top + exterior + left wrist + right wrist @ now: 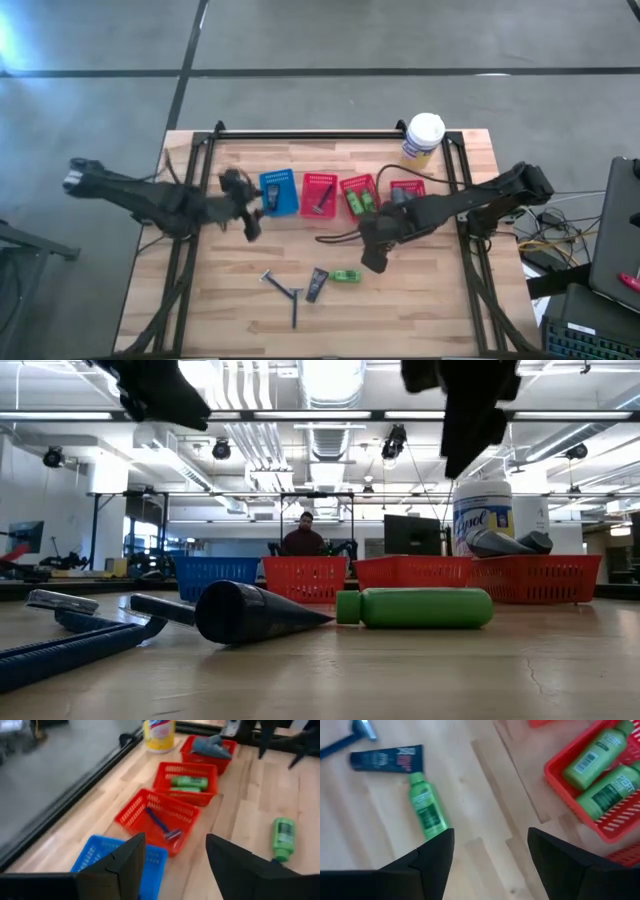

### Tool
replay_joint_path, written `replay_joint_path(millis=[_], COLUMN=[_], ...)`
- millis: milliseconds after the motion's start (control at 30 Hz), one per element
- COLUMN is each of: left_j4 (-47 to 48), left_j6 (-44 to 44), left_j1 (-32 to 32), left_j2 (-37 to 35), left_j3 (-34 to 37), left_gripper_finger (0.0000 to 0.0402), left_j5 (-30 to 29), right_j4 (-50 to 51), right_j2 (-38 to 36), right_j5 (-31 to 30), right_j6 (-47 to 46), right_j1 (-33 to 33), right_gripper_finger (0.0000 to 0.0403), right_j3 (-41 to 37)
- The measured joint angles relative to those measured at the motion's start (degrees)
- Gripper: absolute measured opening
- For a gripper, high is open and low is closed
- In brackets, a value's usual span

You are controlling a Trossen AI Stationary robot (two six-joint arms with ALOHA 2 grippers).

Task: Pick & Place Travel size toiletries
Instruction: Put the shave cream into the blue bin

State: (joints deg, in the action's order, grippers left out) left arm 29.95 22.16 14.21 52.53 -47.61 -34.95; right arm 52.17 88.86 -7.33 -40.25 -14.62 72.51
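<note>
Green bottle (426,807) on table near dark tube (386,758), just ahead of right claw (490,851), fingers apart, empty

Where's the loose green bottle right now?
High view: the green bottle lies on the table's front centre, touching the dark tube, just below the open right gripper.

Four baskets (320,193) are sitting in a row across the table (230,310), with the canister (423,138) standing behind the rightmost one. Toward the front edge, two razors (285,294), a tube (317,284) and a bottle (346,275) are lying loose — razors leftmost, bottle rightmost. Two bottles (602,770) are lying inside one basket — side by side.
</note>
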Motion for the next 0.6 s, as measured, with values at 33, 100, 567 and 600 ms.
replay_joint_path(millis=[33,100,567,600], left_j4=[-1.0,-1.4,-7.6,-7.9], left_j6=[0.8,4.2,18.8,20.2], left_j1=[1.9,3.9,3.7,3.8], left_j2=[1.0,2.4,22.3,23.7], left_j3=[-0.1,-0.3,-6.8,-8.4], left_gripper_finger=[0.0214,0.0213,0.0213,0.0213], left_j5=[-2.0,-3.4,16.5,17.5], right_j4=[-0.3,-1.8,-4.4,-4.6], right_j2=[-0.9,-2.9,-20.7,-22.0], right_j5=[0.2,1.7,1.4,1.3], right_j6=[-0.2,0.0,3.4,2.5], right_j1=[-0.2,-0.5,1.9,1.9], right_gripper_finger=[0.0247,0.0247,0.022,0.022], right_j3=[-0.1,-0.7,-13.4,-14.4])
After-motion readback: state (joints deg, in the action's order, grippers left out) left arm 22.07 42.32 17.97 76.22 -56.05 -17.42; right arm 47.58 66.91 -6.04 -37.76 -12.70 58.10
